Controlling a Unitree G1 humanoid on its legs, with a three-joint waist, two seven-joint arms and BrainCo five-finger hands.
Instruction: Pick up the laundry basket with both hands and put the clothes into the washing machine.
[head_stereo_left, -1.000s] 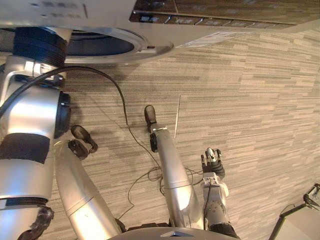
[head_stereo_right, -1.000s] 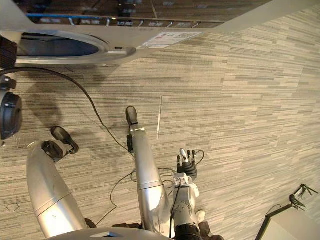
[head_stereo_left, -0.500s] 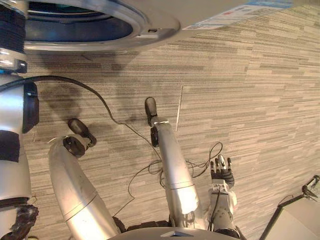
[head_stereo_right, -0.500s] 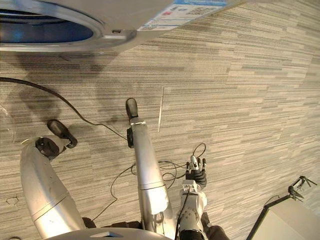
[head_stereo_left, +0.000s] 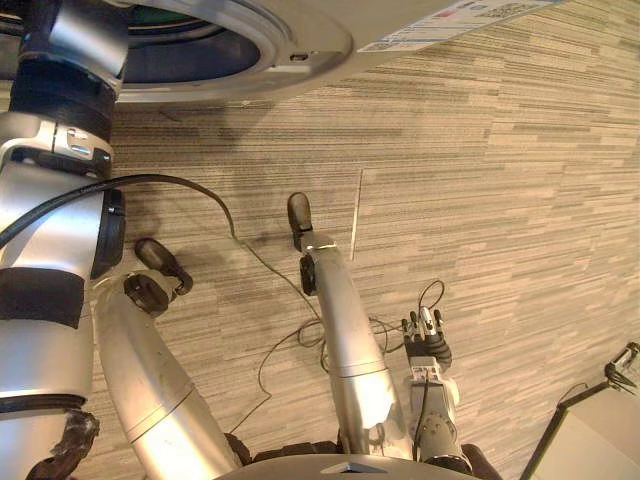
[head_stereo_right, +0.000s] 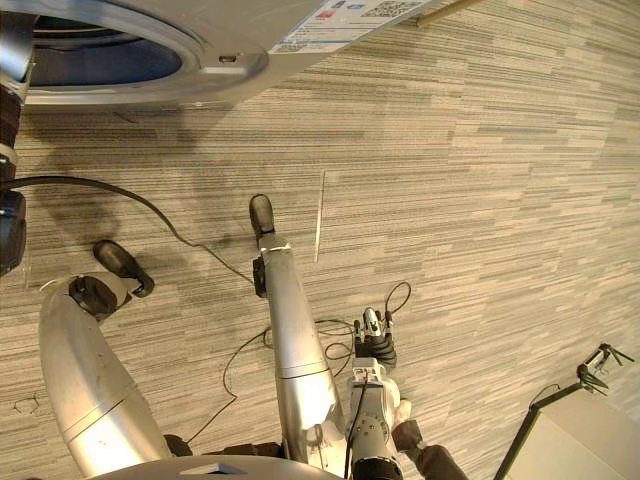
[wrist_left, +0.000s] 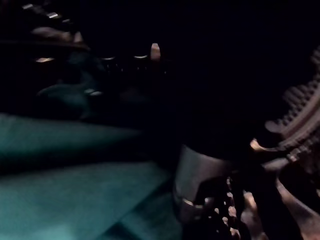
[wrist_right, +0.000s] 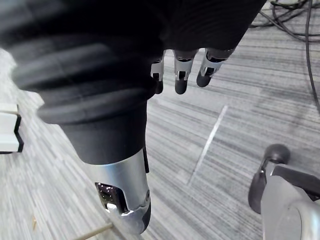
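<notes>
The washing machine's round door rim (head_stereo_left: 300, 50) lies across the top of the eye views, with the dark drum (head_stereo_right: 90, 62) behind it. My left arm (head_stereo_left: 60, 130) rises from the lower left and passes into that drum. In the left wrist view my left hand (wrist_left: 200, 187) is inside the dark drum, above teal cloth (wrist_left: 75, 195) that lies on the drum's bottom. Whether it touches the cloth I cannot tell. My right hand (head_stereo_left: 425, 335) hangs low over the carpet at my right side, fingers (wrist_right: 180, 75) straight and holding nothing.
Grey striped carpet (head_stereo_left: 500, 200) covers the floor in front of the machine. A pale box-like corner (head_stereo_left: 600, 440) with a small black clip (head_stereo_left: 625, 365) above it stands at the lower right.
The camera has tilted, so the machine's control panel has left the picture. My left arm shows larger at the left, still reaching into the drum. The right hand has hardly moved.
</notes>
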